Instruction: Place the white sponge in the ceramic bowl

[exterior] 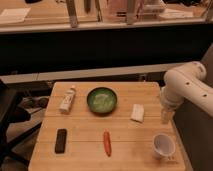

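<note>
Though near white sponge [137,112], hand [166,117] apart

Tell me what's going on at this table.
A robot arm is working at a wooden table. Its pincer hangs by the table's right edge, just right of the sponge and not touching it. The sponge lies flat on the table, to the right of the bowl, and the bowl has nothing in it. So the sponge has not yet been picked up. A cup stands at the near right corner.
</note>
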Motion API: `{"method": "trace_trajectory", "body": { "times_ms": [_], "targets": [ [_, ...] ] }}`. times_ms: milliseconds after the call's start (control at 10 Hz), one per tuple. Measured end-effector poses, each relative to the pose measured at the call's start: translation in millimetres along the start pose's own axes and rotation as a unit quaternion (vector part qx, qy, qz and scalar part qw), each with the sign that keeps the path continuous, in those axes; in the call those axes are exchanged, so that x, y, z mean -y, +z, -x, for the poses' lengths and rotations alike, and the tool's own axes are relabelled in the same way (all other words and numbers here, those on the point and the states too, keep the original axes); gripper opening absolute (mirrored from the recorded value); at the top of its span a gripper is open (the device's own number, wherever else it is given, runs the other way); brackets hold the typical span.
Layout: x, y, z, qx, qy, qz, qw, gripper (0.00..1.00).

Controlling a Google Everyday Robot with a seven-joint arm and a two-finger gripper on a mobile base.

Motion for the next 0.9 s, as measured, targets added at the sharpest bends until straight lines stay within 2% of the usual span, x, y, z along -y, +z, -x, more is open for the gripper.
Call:
{"method": "trace_trajectory", "body": {
  "times_ms": [300,500,700,900],
  "targets": [
    [2,3,1,-0.005,-0.009,-0.002,0.9999,0.80],
    [16,23,16,-0.010,-0.054,-0.007,0.9985,0.80],
    [17,26,15,-0.017,-0.066,-0.007,0.9977,0.80],
    [23,33,22,-0.022,-0.094,-0.008,0.9953,0.80]
  ]
}}
